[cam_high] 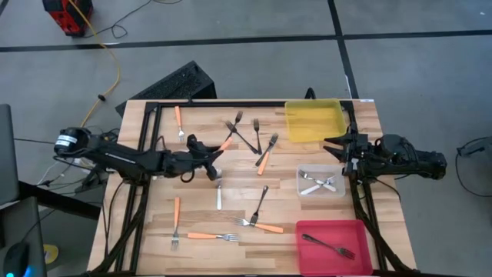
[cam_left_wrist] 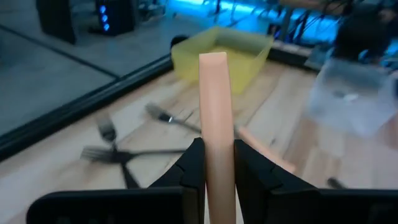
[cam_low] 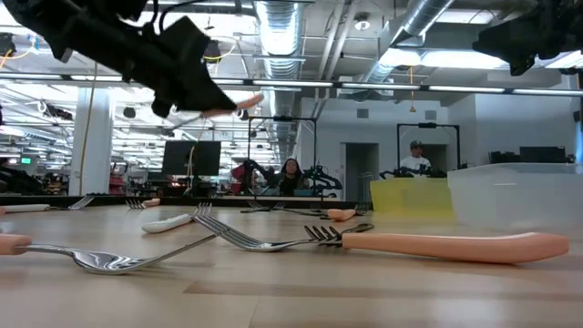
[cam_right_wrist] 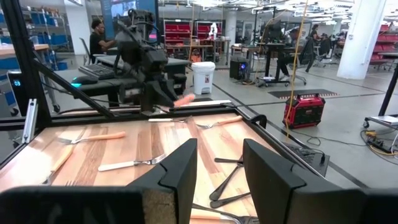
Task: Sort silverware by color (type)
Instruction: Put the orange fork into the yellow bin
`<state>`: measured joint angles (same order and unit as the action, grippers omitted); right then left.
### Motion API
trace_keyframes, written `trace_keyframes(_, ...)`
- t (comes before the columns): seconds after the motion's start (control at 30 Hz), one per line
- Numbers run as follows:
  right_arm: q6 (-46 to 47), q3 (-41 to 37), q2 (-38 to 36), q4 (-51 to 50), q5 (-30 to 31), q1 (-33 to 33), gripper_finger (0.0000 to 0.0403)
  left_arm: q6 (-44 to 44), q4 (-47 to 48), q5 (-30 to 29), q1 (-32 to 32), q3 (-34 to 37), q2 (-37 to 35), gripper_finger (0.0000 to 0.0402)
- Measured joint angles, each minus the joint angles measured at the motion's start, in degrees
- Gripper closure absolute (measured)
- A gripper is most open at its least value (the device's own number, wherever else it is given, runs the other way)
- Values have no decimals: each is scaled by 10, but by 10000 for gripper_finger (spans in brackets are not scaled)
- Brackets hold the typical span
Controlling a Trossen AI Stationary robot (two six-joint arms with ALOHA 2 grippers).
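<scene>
My left gripper (cam_high: 213, 156) hangs above the table's middle left, shut on an orange-handled fork (cam_high: 225, 144). Its handle also shows in the low view (cam_low: 244, 103) and from the right wrist (cam_right_wrist: 185, 99). More silverware lies flat on the wood. There are orange-handled forks (cam_high: 265, 158) (cam_high: 177, 218) (cam_high: 207, 236), dark forks (cam_high: 240, 132) (cam_high: 258, 203) and a pale one (cam_high: 219, 198). My right gripper (cam_right_wrist: 217, 163) waits open at the table's right edge (cam_high: 342, 146), with nothing between its fingers. My left gripper pinches the fork's orange handle (cam_left_wrist: 219, 158) between its two fingers (cam_left_wrist: 194, 163). It comes nearly level from the table's left, and the fingers lie along the handle. The handle's free end (cam_left_wrist: 214, 62) sticks out past the fingertips. The fork is lifted clear of the table; its tines are hidden.
A yellow bin (cam_high: 314, 121) stands at the far right. Below it a clear bin (cam_high: 304, 175) holds pale forks. A red bin (cam_high: 338, 229) at the near right holds a dark fork (cam_high: 330, 248). A black frame (cam_high: 231, 103) runs along the far edge.
</scene>
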<state>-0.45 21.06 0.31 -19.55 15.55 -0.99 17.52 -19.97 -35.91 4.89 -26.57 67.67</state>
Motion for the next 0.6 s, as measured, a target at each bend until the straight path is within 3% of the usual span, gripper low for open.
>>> trace_keyframes(0.4, 0, 0, 0, 0, 0, 0, 248, -101, -156, 87, 0, 7, -51, 361)
trace_keyframes(0.6, 0, 0, 0, 0, 0, 0, 248, -109, -206, 134, 0, 14, -59, 361)
